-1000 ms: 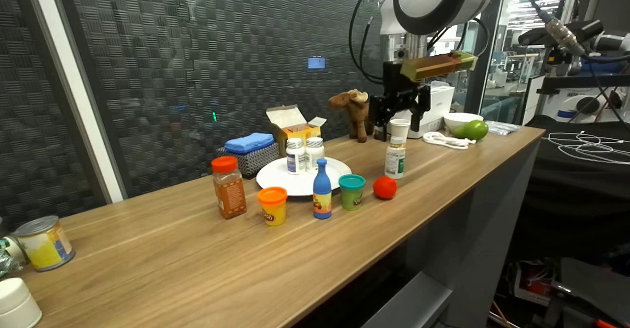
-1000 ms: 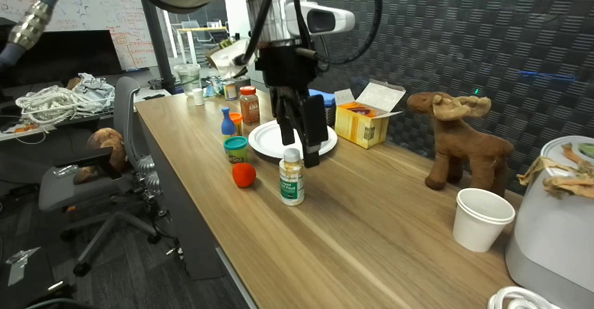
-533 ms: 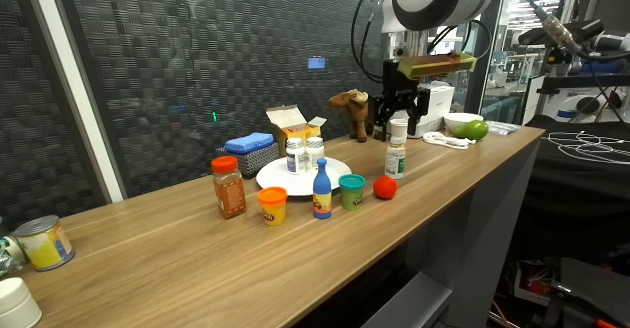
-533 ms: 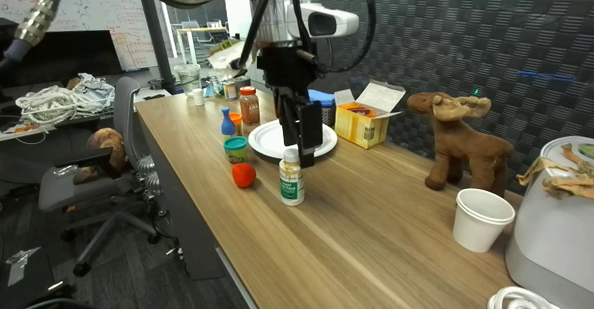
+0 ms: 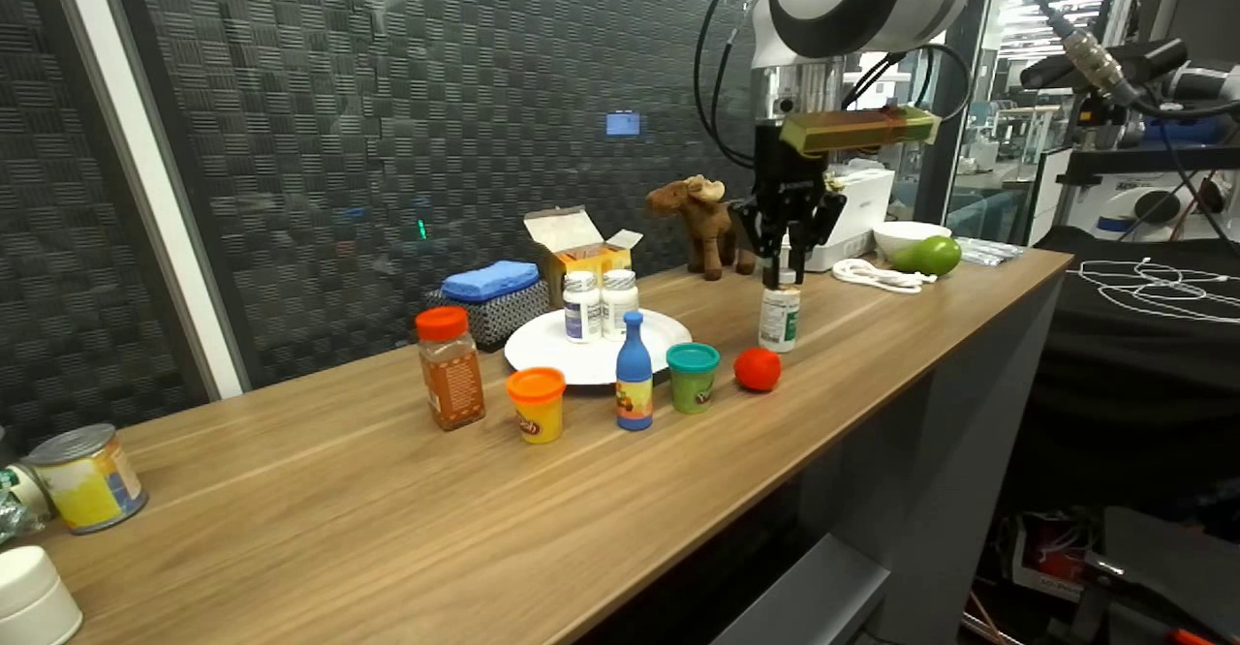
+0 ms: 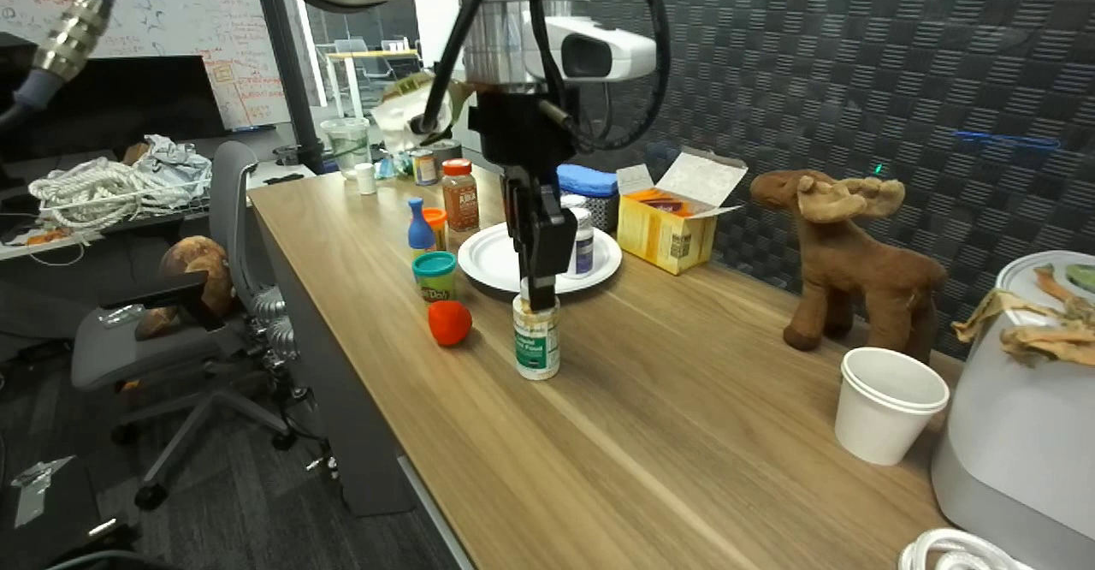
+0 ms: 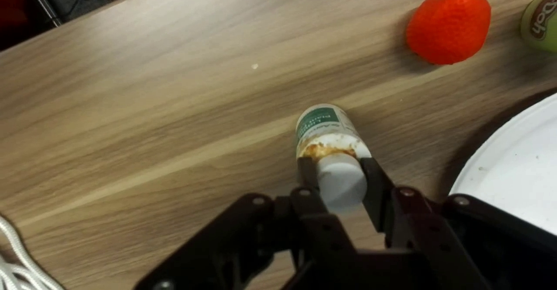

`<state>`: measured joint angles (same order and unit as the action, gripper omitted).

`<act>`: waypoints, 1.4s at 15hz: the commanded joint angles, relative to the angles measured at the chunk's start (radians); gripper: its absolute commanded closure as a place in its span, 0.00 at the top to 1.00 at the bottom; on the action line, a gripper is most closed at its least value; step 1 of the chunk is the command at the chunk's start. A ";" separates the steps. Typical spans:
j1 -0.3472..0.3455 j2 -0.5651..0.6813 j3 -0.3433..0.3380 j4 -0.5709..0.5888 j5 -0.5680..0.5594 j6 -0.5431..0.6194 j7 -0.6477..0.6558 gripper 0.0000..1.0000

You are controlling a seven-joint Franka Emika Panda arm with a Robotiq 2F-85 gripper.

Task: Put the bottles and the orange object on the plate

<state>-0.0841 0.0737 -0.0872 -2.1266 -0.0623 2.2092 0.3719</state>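
- Since the earlier frame the gripper (image 7: 339,166) has drawn its fingers (image 7: 376,181) in from wide apart; the gap is now about the width of a cap, and they hold the plant-food bottle (image 6: 536,354) by that cap from both sides.
- The bottle stands roughly upright on the wooden tabletop (image 5: 368,519), with bare wood between it and the plate (image 5: 567,362) and a broader stretch towards the open edge; the red ball (image 5: 757,369) sits near it, closer to that edge.
- Two white bottles (image 5: 582,318) stand close together on the plate, its near side bare.
- The blue bottle (image 5: 635,374), green tub (image 5: 693,385), orange-lidded tub (image 5: 539,415) and spice jar (image 5: 451,383) stand on the wood, apart from one another.
- Striped grain runs along the tabletop; brown residue coats the plant-food bottle's shoulder; the ball is lumpy, the plate a flat disc, the blue bottle long-necked, the jar squarish.
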 commanded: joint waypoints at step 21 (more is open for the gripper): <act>0.069 0.268 0.064 0.477 0.033 -0.163 -0.185 0.12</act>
<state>-0.0144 0.2949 -0.0297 -1.7341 -0.0679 2.0786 0.2357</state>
